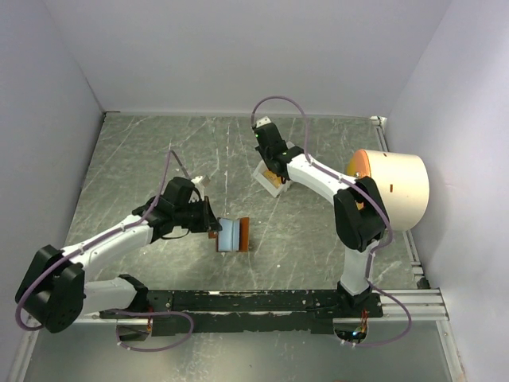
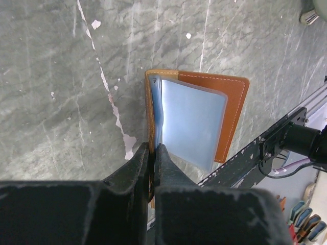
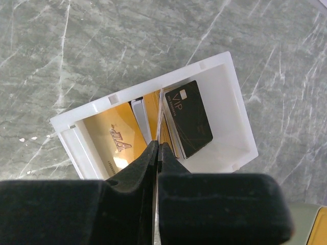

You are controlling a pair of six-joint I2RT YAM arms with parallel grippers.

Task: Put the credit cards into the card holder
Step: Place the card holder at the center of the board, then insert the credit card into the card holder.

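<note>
The card holder [image 1: 233, 234] is held open just above the table, its brown cover [image 2: 232, 109] and clear pockets [image 2: 191, 127] spread out. My left gripper [image 2: 152, 147] is shut on the left flap of its cover; from above, the left gripper [image 1: 211, 219] sits at the holder's left. The credit cards lie in a white tray [image 3: 230, 97]: a gold one [image 3: 112, 138], a black one [image 3: 191, 120] and more between them. My right gripper [image 3: 158, 145] is over the tray, shut on a thin card [image 3: 161, 109] seen edge-on. From above, the right gripper [image 1: 276, 173] is over the tray [image 1: 262, 175].
A large cream cylinder [image 1: 394, 187] with an orange face stands at the right edge beside the right arm. A black rail [image 1: 278, 301] runs along the near edge. Walls close the table in at left, back and right.
</note>
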